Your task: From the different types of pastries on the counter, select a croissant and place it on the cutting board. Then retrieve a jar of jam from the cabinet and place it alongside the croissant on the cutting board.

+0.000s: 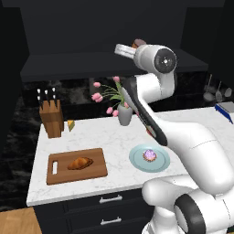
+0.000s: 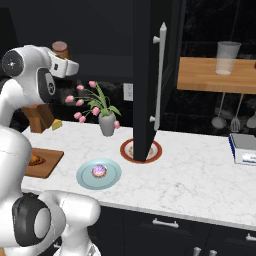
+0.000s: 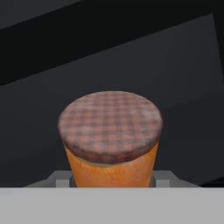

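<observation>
The croissant [image 1: 80, 163] lies on the wooden cutting board [image 1: 57, 176] at the counter's left front. My arm is raised to the dark upper cabinet. The jam jar [image 3: 111, 144] is orange with a reddish checked lid, and its lid [image 1: 138, 43] [image 2: 60, 48] peeks up behind the hand. My gripper [image 3: 111, 177] [image 1: 136, 47] [image 2: 60, 54] is shut on the jar, with a finger tight against each side of it. The jar's base is hidden.
A pale blue plate [image 1: 137, 162] carrying a frosted pastry [image 2: 99, 171] sits right of the board. A vase of pink tulips [image 1: 124, 114], a knife block [image 1: 51, 118] and a red-rimmed plate [image 2: 126, 149] stand behind. The open cabinet door [image 2: 150, 75] hangs over the counter.
</observation>
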